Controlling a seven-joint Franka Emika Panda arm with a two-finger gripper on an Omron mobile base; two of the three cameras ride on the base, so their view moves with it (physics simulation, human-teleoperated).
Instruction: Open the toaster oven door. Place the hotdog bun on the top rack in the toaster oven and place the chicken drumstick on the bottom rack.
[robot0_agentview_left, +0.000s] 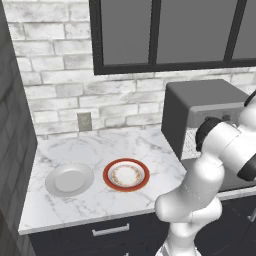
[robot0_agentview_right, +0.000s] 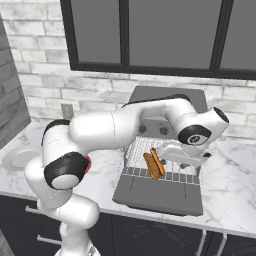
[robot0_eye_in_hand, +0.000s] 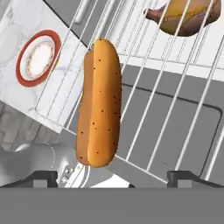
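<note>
The toaster oven (robot0_agentview_right: 170, 97) stands on the counter with its door (robot0_agentview_right: 155, 197) folded down flat. A wire rack (robot0_agentview_right: 176, 175) is slid out over the door, and the hotdog bun (robot0_agentview_right: 154, 164) lies on it. From the hand view the hotdog bun (robot0_eye_in_hand: 99, 105) rests lengthwise across the bars, untouched. The chicken drumstick (robot0_eye_in_hand: 183, 17) shows beyond it, seen through the bars and lower down. My gripper (robot0_agentview_right: 182, 160) hovers just right of the bun. It is open (robot0_eye_in_hand: 114, 177), with its fingertips far apart and nothing between them.
A red-rimmed plate (robot0_agentview_left: 126, 175) and a plain grey plate (robot0_agentview_left: 70, 179) sit on the marble counter left of the oven. A brick wall and a dark-framed window rise behind. My arm arches over the counter in front of the oven.
</note>
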